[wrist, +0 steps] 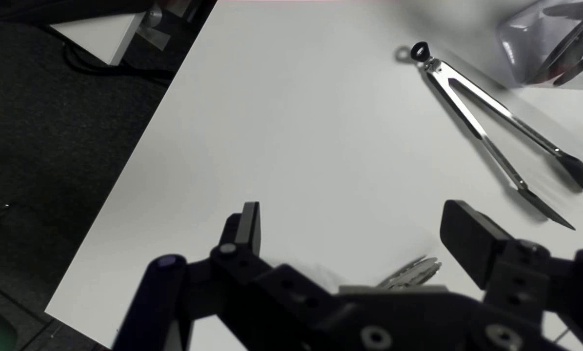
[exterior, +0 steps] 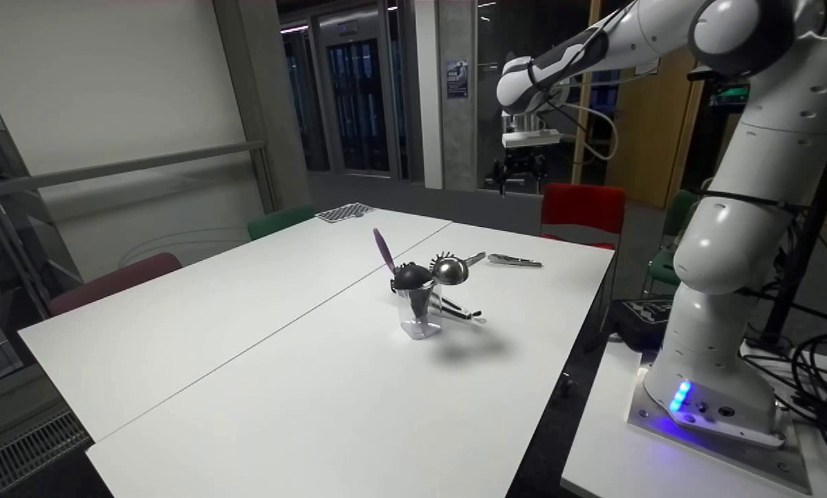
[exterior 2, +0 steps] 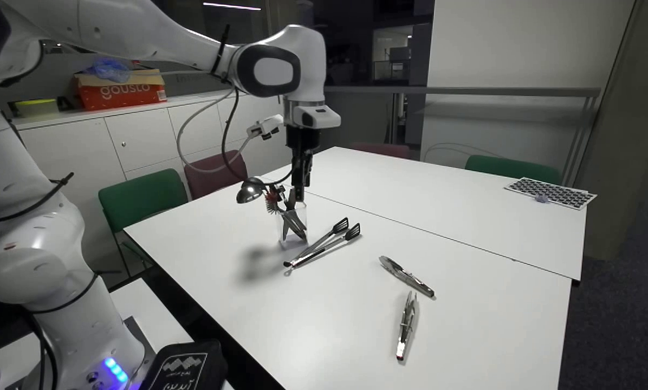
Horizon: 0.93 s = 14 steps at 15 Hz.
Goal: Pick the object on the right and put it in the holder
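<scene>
The object, a slim grey metal pair of tongs, lies on the white table in both exterior views (exterior: 515,261) (exterior 2: 407,326). A similar metal pair of tongs (exterior 2: 405,276) lies beside it. The holder is a clear cup (exterior: 420,329) (exterior 2: 297,243) with a ladle, a purple handle and dark utensils sticking out. Its wall shows at the upper right of the wrist view (wrist: 515,53). My gripper (exterior: 521,183) (exterior 2: 300,192) (wrist: 350,214) is open, high above the table, with nothing between its fingers. One metal tongs' head (wrist: 413,273) shows past the gripper, which hides the rest; I cannot tell which pair.
Long tongs with black slotted heads (exterior 2: 321,246) (wrist: 486,105) lie splayed beside the holder. A checkered board (exterior: 344,212) (exterior 2: 550,193) lies at a far corner. The table's edge and corner (wrist: 48,311) show at the wrist view's left. Chairs stand round the table.
</scene>
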### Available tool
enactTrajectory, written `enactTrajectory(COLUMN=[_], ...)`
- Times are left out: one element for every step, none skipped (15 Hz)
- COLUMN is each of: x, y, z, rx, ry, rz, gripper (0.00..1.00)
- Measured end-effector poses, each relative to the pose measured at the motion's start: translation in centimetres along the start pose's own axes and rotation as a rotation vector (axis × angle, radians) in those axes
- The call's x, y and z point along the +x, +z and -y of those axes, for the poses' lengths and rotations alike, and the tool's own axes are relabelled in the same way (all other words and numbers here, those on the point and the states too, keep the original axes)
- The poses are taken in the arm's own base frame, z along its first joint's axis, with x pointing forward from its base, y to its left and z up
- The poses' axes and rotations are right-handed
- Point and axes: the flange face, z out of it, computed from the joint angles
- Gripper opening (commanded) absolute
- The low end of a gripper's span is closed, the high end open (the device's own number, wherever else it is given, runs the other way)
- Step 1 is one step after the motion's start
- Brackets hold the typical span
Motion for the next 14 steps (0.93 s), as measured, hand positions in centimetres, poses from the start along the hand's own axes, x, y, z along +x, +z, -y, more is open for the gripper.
enactTrajectory(x=[1.3, 2.5, 3.6, 4.6, 5.6, 6.6, 7.7, 8.7, 9.5, 10.0, 10.4, 10.5, 10.5, 10.5], y=[0.5, 1.1, 1.7, 2.3, 2.9, 3.4, 3.7, 3.9, 3.9, 3.9, 3.8, 3.7, 3.7, 3.7], z=[0.3, 0.6, 0.8, 1.1, 1.4, 1.7, 1.9, 1.9, 1.7, 1.6, 1.4, 1.4, 1.4, 1.5], rx=[-0.027, -0.053, -0.071, -0.079, -0.073, -0.049, -0.014, 0.017, 0.034, 0.042, 0.046, 0.048, 0.048, 0.047], ry=[0.004, -0.002, -0.012, -0.023, -0.033, -0.028, -0.004, 0.021, 0.037, 0.046, 0.051, 0.053, 0.052, 0.052], rz=[0.035, 0.079, 0.125, 0.173, 0.225, 0.276, 0.314, 0.352, 0.376, 0.387, 0.391, 0.390, 0.388, 0.388], gripper=[1.00, 1.00, 1.00, 1.00, 1.00, 1.00, 1.00, 1.00, 1.00, 1.00, 1.00, 1.00, 1.00, 1.00])
